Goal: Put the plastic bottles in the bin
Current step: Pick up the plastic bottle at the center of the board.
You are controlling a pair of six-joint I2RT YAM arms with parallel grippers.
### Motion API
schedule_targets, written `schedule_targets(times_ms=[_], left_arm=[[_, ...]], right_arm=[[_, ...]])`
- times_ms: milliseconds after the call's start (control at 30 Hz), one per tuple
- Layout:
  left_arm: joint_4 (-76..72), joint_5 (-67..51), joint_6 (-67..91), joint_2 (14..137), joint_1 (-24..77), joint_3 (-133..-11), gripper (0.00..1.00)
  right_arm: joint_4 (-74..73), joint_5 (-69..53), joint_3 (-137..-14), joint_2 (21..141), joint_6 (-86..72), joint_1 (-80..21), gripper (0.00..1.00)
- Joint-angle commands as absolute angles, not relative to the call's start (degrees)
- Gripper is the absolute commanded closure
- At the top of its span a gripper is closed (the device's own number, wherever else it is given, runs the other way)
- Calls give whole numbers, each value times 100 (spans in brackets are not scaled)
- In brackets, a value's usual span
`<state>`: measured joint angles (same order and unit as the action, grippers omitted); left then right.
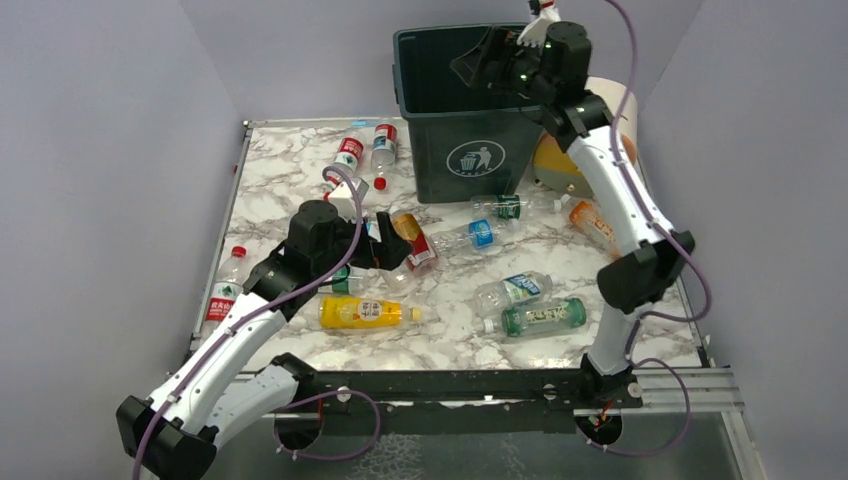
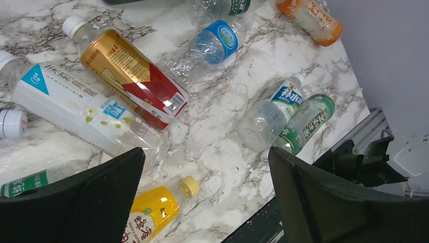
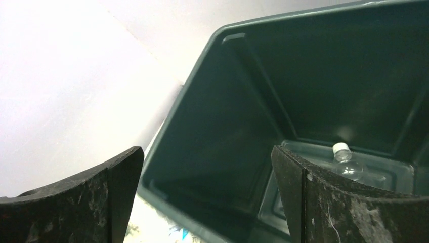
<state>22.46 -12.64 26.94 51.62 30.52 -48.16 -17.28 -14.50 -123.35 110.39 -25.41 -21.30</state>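
The dark green bin (image 1: pixel 460 110) stands at the back of the table. My right gripper (image 1: pixel 478 62) hangs open and empty over its mouth. In the right wrist view, I see the bin's inside (image 3: pixel 313 91) and, beyond the right finger, a clear white-capped bottle (image 3: pixel 346 162) on its floor. My left gripper (image 1: pixel 385 247) is open and empty, well above the table's middle. In the left wrist view (image 2: pixel 206 197) a yellow-orange bottle (image 2: pixel 152 212) lies by its left finger. A red-and-gold bottle (image 2: pixel 131 71), a white-labelled one (image 2: pixel 76 106) and a blue-labelled one (image 2: pixel 212 43) lie beyond.
More bottles lie around: a green one (image 1: pixel 535 317), a clear one (image 1: pixel 512 290), an orange one (image 1: pixel 592 222), two at the back left (image 1: pixel 348 155), one at the left edge (image 1: pixel 225 290). A cream-and-orange cylinder (image 1: pixel 565 150) stands right of the bin.
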Motion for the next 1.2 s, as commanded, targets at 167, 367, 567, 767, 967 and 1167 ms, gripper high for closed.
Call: schedule_targets(times_ms=[167,367,567,767,967,1167], left_arm=[[2095,-1222,2924,4342,3085,-4476,1],[2142,-1252,3084,4055,3085,-4290,1],[1999,-1503,3204,4169,3085,-4166,1],[1904,-1623,3358,4113,3085,-3931,1],[2017,-1810,3515,3966,3085,-3654,1],[2334,-2036,3729,3571,3086,-3482,1]], right_arm=[[-1757,-1311,-10334,8617,-2214,-2132,0],[-2054,-1175,-8967,7466,-2212,-2130,0],[-2389,-1166,-7816,6651,-2346,-2127,0],[-2830,-1081,-6957,6188,-2604,-2128,1],[-3290,-1032,-6095,5831,-3032,-2127,1],[-3918,-1088,-5263,5337,-3618,-2128,1]])
